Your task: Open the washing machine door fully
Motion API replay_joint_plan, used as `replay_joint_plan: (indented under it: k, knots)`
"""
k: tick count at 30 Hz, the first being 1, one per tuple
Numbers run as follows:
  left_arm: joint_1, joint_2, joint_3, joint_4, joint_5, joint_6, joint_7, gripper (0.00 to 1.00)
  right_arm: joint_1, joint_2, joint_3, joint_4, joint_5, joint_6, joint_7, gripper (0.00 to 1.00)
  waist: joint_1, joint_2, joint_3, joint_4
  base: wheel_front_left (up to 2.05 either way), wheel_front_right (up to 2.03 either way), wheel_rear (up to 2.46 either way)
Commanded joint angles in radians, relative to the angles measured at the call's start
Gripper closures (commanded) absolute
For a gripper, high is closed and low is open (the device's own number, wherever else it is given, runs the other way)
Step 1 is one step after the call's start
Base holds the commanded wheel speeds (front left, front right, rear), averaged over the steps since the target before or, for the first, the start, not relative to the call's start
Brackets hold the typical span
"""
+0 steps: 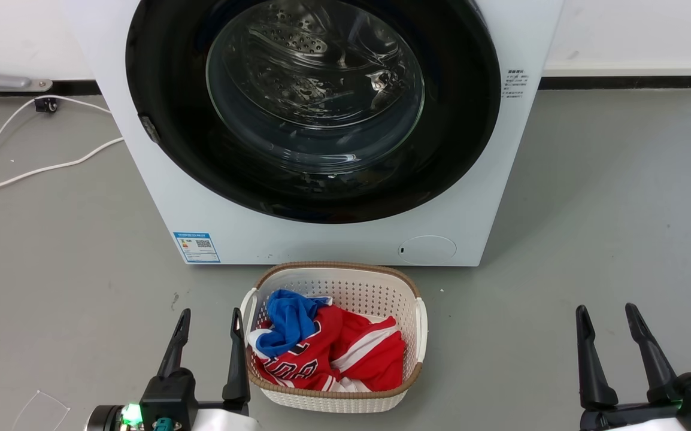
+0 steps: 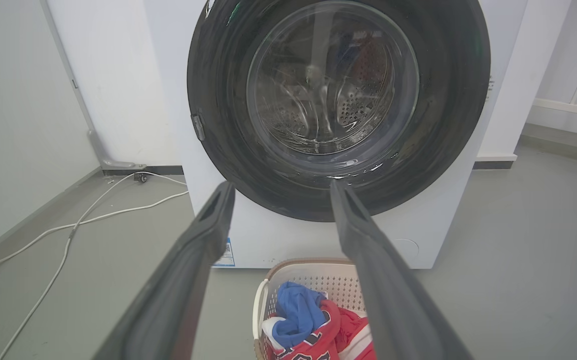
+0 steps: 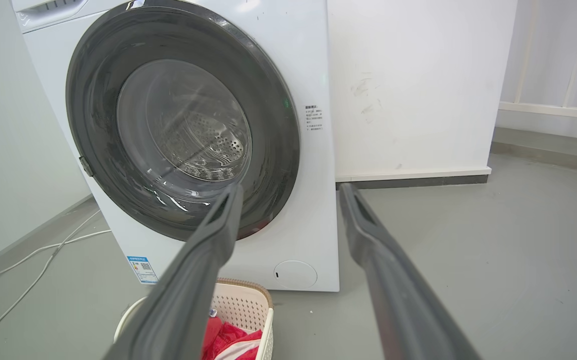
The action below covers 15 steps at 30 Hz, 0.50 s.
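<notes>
2 grippers hang low over the floor, so the reach comes first. I'd raise the left gripper [image 1: 211, 314] to the small grey tab [image 1: 149, 129] on the washing machine door's [image 1: 315, 108] left rim, likely the catch. Then I'd hook 1 finger behind it and pull in a wide arc, clear of the laundry basket [image 1: 345, 287]. The left and the right gripper [image 1: 606, 308] are both spread wide, holding nothing. Beyond the basket, the door sits shut, flush on the washing machine [image 1: 321, 245] front.
</notes>
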Motion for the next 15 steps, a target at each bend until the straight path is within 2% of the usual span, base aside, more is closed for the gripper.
replay_joint_plan:
  k: [1, 2, 3, 7, 9, 11, 15]
  knots:
    - [0.007, -0.002, 0.002, 0.001, 0.005, -0.001, -0.003, 0.0, 0.002, 0.002, 0.0, 0.002, 0.007, 0.0, -0.002, 0.14, 0.0, 0.0, 0.0, 0.0, 0.0, 0.0, 0.0]
    - [0.007, -0.002, 0.003, 0.002, 0.004, -0.002, -0.003, 0.0, 0.001, 0.002, -0.001, 0.003, 0.007, 0.0, -0.002, 0.61, 0.0, 0.0, 0.0, 0.0, 0.0, 0.0, 0.0]
    - [0.007, -0.003, 0.003, 0.003, 0.003, -0.001, -0.003, 0.0, 0.001, 0.002, -0.003, 0.004, 0.008, 0.0, -0.002, 1.0, 0.0, 0.0, 0.0, 0.0, 0.0, 0.0, 0.0]
    - [0.006, -0.003, 0.002, 0.006, -0.003, 0.002, -0.003, 0.0, -0.003, 0.002, -0.001, 0.003, 0.016, 0.0, -0.002, 1.0, 0.0, 0.0, -0.001, 0.0, 0.0, 0.0, 0.0]
    - [0.005, -0.003, 0.002, 0.007, -0.004, 0.003, -0.003, 0.0, -0.006, 0.002, -0.005, 0.001, 0.063, 0.0, -0.002, 1.0, 0.0, 0.0, -0.002, 0.0, 0.0, 0.0, 0.0]
    - [0.004, -0.003, 0.002, 0.008, -0.005, 0.004, -0.003, 0.0, -0.009, 0.002, 0.007, 0.008, 0.175, 0.0, -0.002, 1.0, 0.0, 0.0, -0.003, 0.0, 0.0, 0.0, 0.0]
    - [0.004, -0.003, 0.003, 0.011, -0.007, 0.004, -0.003, 0.0, -0.019, 0.001, 0.001, 0.027, 0.499, 0.0, -0.002, 1.0, 0.0, 0.0, -0.006, -0.001, 0.0, 0.0, 0.0]
